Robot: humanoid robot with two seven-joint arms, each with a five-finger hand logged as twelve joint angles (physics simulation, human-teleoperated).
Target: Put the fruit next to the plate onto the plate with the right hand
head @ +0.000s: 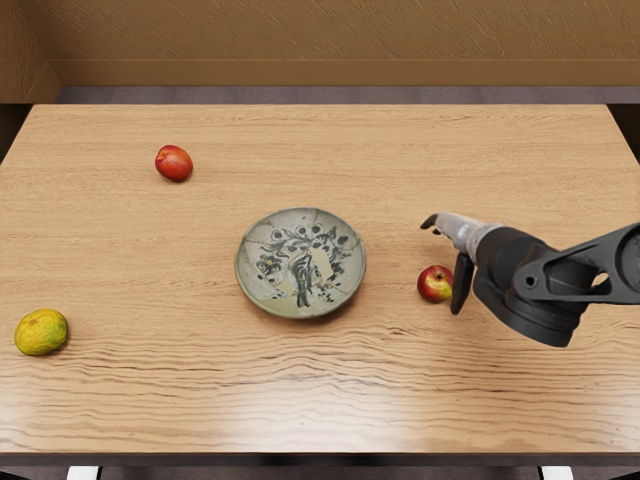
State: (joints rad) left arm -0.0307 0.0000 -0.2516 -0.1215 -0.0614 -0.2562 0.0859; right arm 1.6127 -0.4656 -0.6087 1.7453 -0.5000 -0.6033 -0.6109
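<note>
Our right hand (478, 250), fingers spread and empty, hovers just right of the apple (434, 283) beside the plate (246, 262).

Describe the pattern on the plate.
The plate is pale grey-green with a dark brush-painted motif across its middle, best seen in the head view.

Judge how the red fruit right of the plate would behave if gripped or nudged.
The red fruit looks round, so a nudge from the right hand would probably roll it across the flat table. Its glossy skin may slip in a grasp. It looks rigid, unlikely to deform.
</note>
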